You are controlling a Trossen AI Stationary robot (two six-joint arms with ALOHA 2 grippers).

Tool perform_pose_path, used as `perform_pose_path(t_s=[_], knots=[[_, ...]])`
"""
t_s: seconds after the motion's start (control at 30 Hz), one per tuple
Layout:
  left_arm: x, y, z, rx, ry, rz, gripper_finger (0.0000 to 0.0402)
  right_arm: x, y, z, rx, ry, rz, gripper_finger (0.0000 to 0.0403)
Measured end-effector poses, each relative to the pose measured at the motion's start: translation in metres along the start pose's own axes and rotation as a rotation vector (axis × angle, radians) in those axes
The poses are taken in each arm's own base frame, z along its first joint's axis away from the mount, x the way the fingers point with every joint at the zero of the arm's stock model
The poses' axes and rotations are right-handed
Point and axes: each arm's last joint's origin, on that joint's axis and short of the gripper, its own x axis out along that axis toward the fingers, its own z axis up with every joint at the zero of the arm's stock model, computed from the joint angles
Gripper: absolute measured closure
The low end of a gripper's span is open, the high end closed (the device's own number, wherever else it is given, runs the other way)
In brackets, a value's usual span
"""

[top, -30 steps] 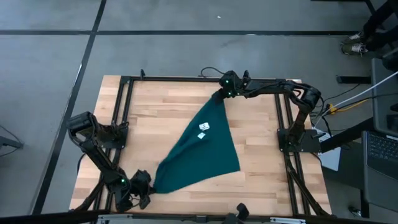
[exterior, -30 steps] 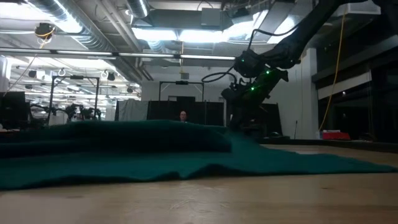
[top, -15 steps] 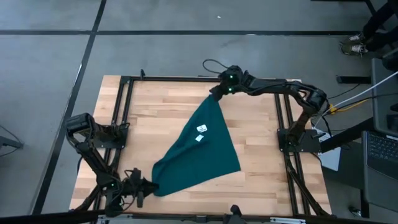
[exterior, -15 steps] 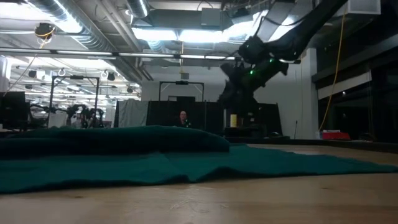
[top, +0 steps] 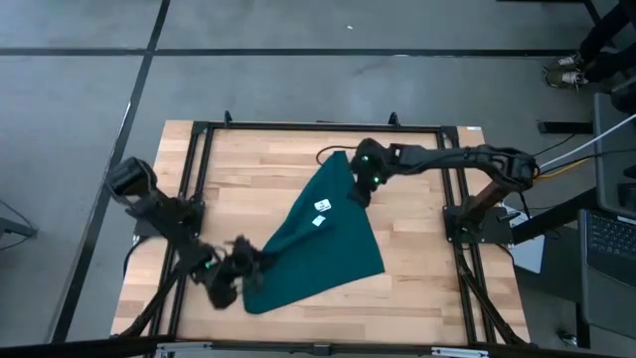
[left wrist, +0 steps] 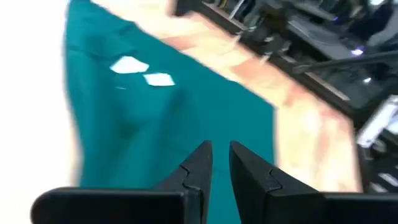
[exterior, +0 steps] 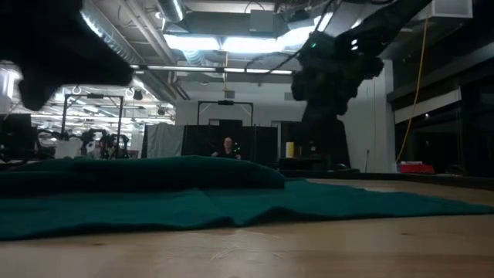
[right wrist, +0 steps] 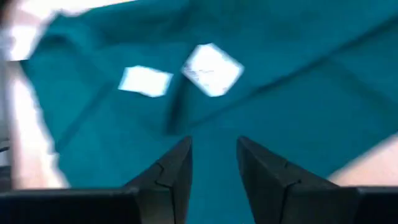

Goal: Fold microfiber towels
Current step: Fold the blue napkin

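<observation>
Towel [top: 323, 234] placement first: you have the dark teal cloth lying on the wooden table [top: 258, 164], folded into a rough triangle whose narrow tip points to the far edge near the right arm and whose wide end runs toward the near edge. Two small white tags [top: 323, 211] sit on its upper face; the right wrist view shows them [right wrist: 180, 73] close ahead.

Your right gripper [top: 364, 177] hovers over the towel's right edge. Its jaws stand a little apart with only cloth showing between them in the right wrist view [right wrist: 213, 165], so they hold nothing.

Your left gripper [top: 237, 270] is up from the near left corner of the towel, above its left edge. In the left wrist view [left wrist: 215, 163] its jaws show a narrow gap and nothing pinched in it.

By my reading, you are between folds: one diagonal fold looks done and both arms are moving up and away from opposite ends. The next move calls for you to lower each gripper onto its own corner, take all layers together, and carry one end across to the other without dragging the lower layer. Watch that the doubled edge at the near left does not slip apart as you pinch it.
</observation>
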Motion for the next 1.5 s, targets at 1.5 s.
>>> perform_pose_path(t_s=[1.5], knots=[[0.072,0.091,0.115,0.257,0.373,-0.265,0.0385,0.053,0.011,-0.028,0.095,-0.045,0.364,0.026]])
